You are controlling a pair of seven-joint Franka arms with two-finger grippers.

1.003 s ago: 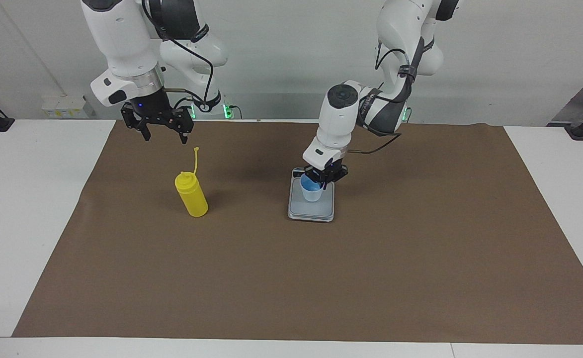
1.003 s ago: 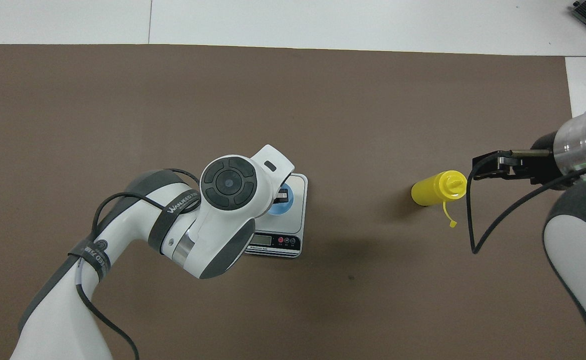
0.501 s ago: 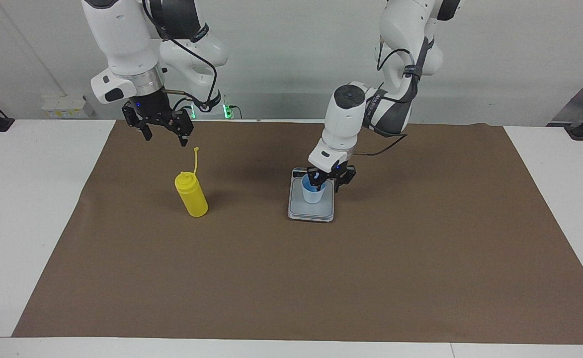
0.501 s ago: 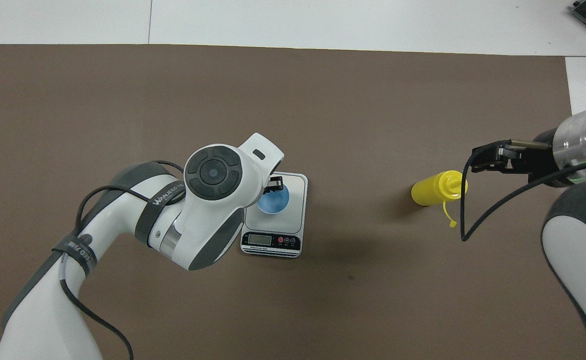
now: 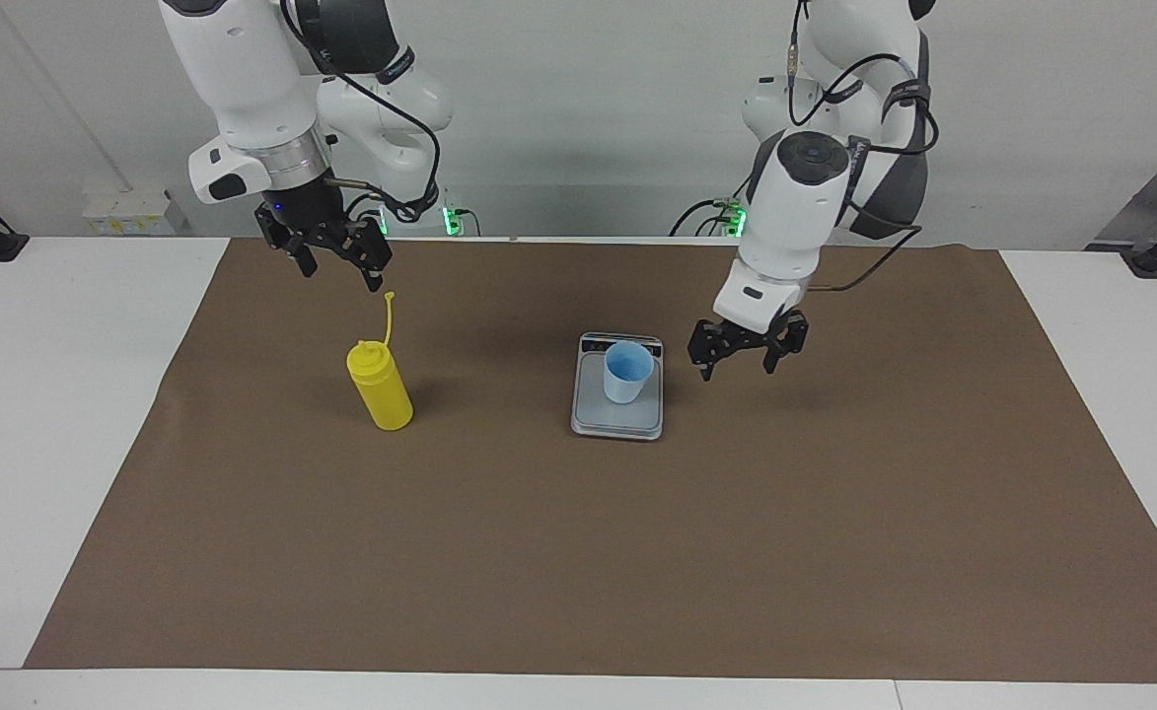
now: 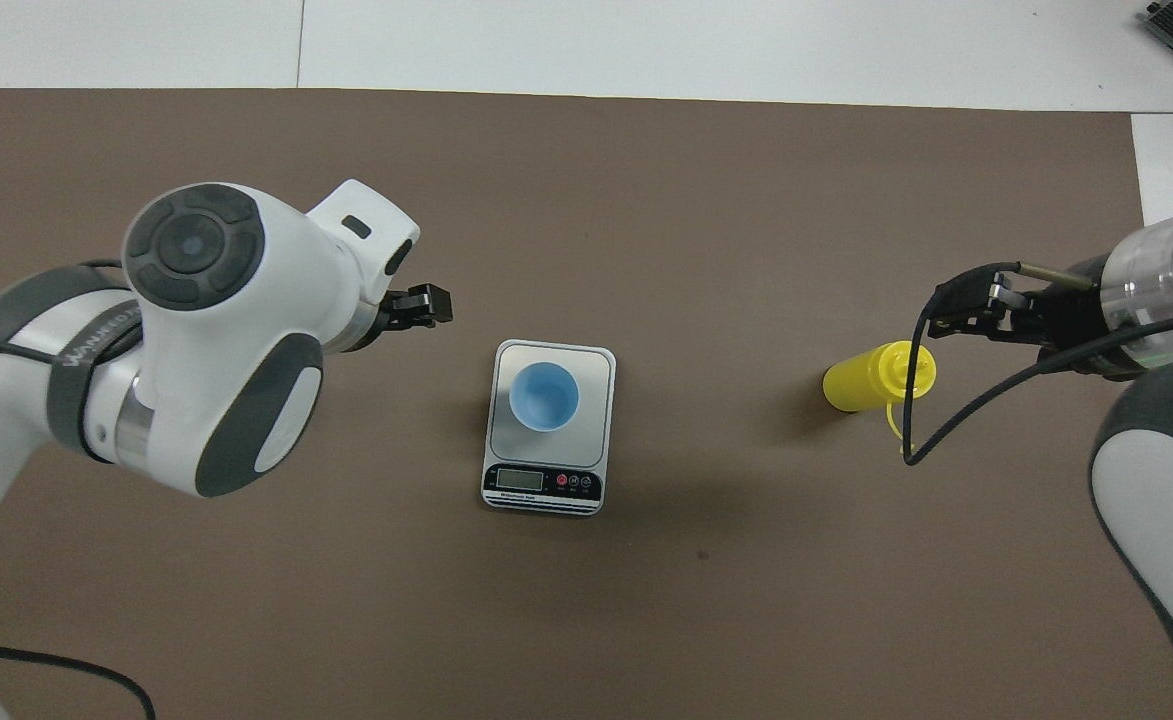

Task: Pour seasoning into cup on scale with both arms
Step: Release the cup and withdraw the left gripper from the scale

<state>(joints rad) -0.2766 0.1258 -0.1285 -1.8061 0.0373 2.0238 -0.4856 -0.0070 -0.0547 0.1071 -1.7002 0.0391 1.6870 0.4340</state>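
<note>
A pale blue cup (image 5: pixel 627 371) stands upright on a flat grey scale (image 5: pixel 617 416) near the middle of a brown mat (image 5: pixel 578 552). The left gripper (image 5: pixel 747 353) hangs over the mat just beside the scale, toward the left arm's end, fingers spread and empty. A yellow bottle (image 5: pixel 380 385) stands upright toward the right arm's end, well apart from the scale, its cap strap sticking up. The right gripper (image 5: pixel 333 258) hovers above the bottle, fingers apart, holding nothing.
</note>
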